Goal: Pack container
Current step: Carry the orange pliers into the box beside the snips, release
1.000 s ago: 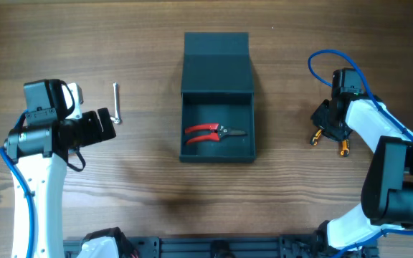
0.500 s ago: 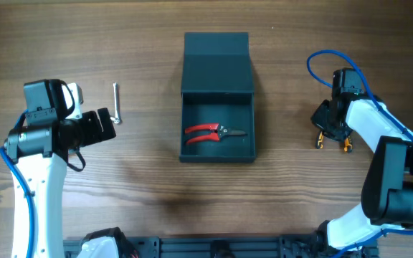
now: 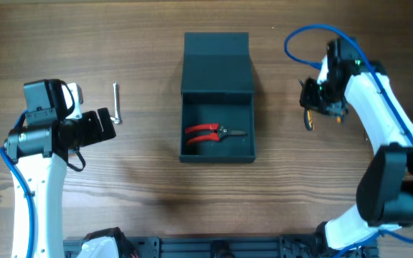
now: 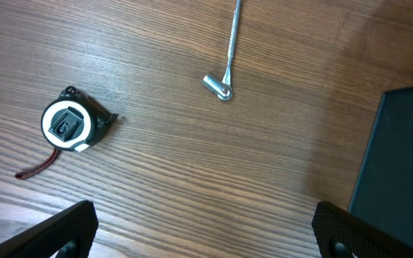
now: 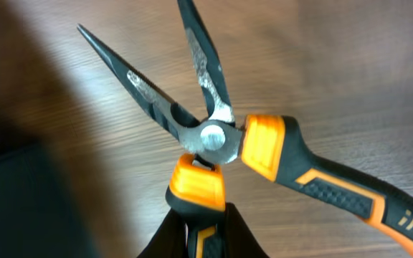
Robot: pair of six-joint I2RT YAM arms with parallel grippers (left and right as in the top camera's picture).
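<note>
Between right gripper fingers: one handle of orange-black pliers, clamped, right of container. Left gripper jaws wide, holding nothing, above tape measure and hex key. Container mid-table, lid open to far side, red cutters inside. Probably left: pliers, tape measure, hex key, closing lid.

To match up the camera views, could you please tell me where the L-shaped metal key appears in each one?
Overhead: the L-shaped metal key lies on the table left of the container.
Left wrist: top centre, bend at its lower end.
Right wrist: not in it; the pliers fill the view.
Shared landmark: the container, at the left wrist view's right edge.
</note>
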